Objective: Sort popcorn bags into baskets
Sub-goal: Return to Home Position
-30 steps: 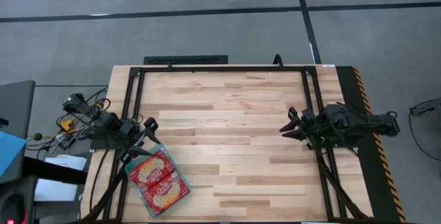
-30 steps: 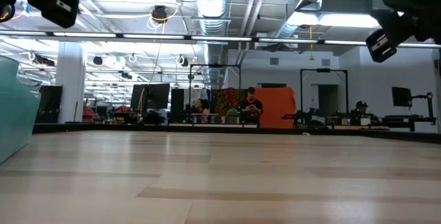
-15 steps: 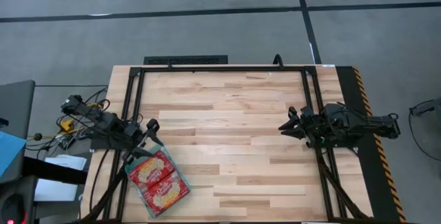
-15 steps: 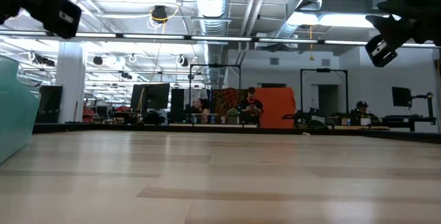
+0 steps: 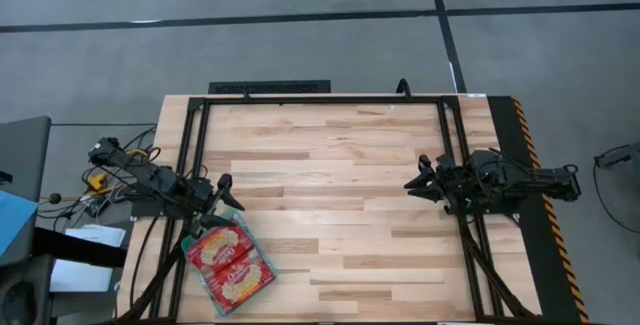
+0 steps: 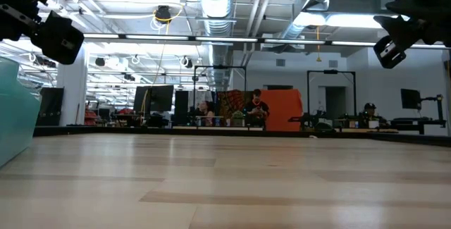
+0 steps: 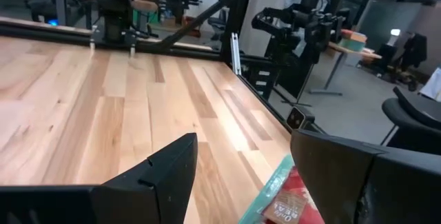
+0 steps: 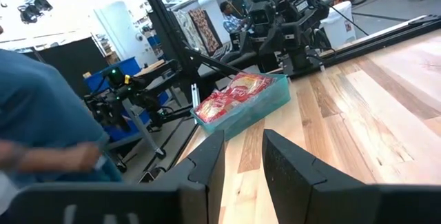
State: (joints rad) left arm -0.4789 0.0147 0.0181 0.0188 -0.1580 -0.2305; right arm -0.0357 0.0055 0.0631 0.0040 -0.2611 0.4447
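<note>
- The shallow translucent teal-green plastic tray sits at the high view's lower left, close to the light wooden table's edge, holding the flat red popcorn bags.
- The left gripper, fingers spread and empty, hangs just beside the tray's upper corner; withdrawing low could clip the rim and shove the tray.
- The bags look heaped above the rim, so a knock might spill one.
- The right gripper, parted and empty, waits at the right, well apart.

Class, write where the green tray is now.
High view: the green tray sits at the table's left edge, toward the picture's bottom, beside the left hand, holding red popcorn bags.
</note>
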